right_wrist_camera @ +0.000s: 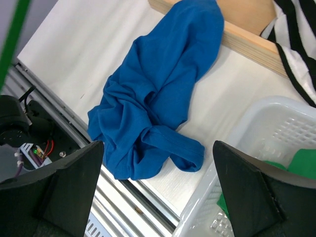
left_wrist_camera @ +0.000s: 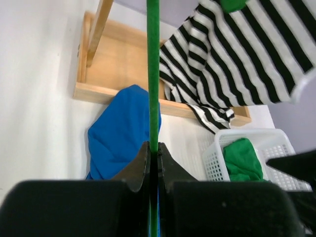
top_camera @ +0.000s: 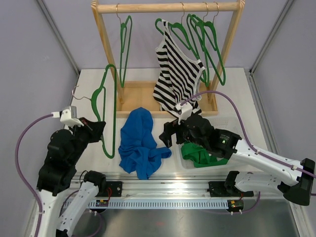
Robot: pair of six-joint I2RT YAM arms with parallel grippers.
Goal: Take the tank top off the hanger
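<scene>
Tank top (top_camera: pixel 140 143) lies crumpled; left gripper (left_wrist_camera: pixel 153 148) clamps hanger (left_wrist_camera: pixel 153 74); right gripper (right_wrist_camera: pixel 158 148) agape; basket (left_wrist_camera: pixel 212 163) holds green cloth (left_wrist_camera: pixel 241 160)

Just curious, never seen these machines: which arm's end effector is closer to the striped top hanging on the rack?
Right. The right end effector hovers open just below the striped top, near its hem; the left end effector is off to the left, clamped on a green hanger.

The blue tank top (top_camera: pixel 140 143) lies crumpled on the desk (top_camera: pixel 89 79), free of the green hanger (top_camera: pixel 115 108) gripped by the left tool (top_camera: pixel 100 127) just beside it. The right tool (top_camera: pixel 166 135) hovers at its right edge.
</scene>
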